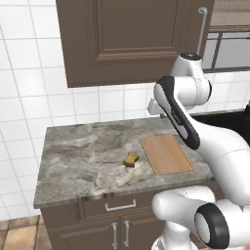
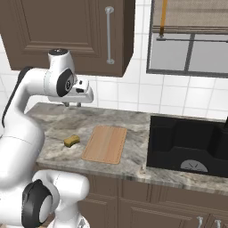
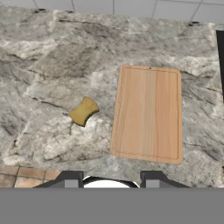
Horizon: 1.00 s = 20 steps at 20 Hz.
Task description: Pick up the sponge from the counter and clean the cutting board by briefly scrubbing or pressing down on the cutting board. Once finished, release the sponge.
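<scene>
The arm (image 1: pixel 180 117) hides the surface (image 1: pixel 88 156) behind it in the left base view. The sink (image 2: pixel 189 144) is cut by the right edge. In the hand view only the finger tips' (image 3: pixel 70 178) tops show, but the jaws are visibly open.

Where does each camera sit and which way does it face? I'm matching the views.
Left base view: behind-left, looking down on the counter; arm at right.
Right base view: behind-right, facing counter and sink; arm at left.
Hand view: above, looking down; finger tips at the bottom.
All share the sponge and cutting board.
</scene>
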Motion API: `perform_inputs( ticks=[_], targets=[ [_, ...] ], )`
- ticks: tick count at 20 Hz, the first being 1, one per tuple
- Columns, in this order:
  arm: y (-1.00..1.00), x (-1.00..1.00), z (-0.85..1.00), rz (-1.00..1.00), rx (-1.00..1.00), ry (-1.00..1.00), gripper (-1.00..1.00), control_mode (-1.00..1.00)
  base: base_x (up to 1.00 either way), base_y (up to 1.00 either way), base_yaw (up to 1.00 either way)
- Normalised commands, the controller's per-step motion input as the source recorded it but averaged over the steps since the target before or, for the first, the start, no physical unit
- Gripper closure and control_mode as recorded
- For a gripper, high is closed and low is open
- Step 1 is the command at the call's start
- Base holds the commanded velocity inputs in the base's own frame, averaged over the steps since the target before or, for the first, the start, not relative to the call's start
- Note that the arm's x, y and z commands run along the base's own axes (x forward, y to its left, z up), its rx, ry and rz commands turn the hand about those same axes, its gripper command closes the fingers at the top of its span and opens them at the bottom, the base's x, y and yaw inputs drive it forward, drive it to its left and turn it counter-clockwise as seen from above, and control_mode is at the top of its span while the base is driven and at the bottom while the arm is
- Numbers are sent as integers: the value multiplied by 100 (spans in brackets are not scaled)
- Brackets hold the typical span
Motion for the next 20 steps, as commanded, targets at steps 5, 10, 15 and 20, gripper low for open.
perform_inputs(
  ticks=[5, 10, 15, 20],
  targets=[
    [0, -22, -2, 2, -1, 0, -100, -100, 0, 0, 0],
    [21, -37, -37, 2, 0, 0, -100, -100, 0, 0, 0],
    [52, -3, -59, -8, 0, 5, -100, -100, 0, 0, 0],
    [44, 1, -53, -18, 0, 4, -100, -100, 0, 0, 0]
  ],
)
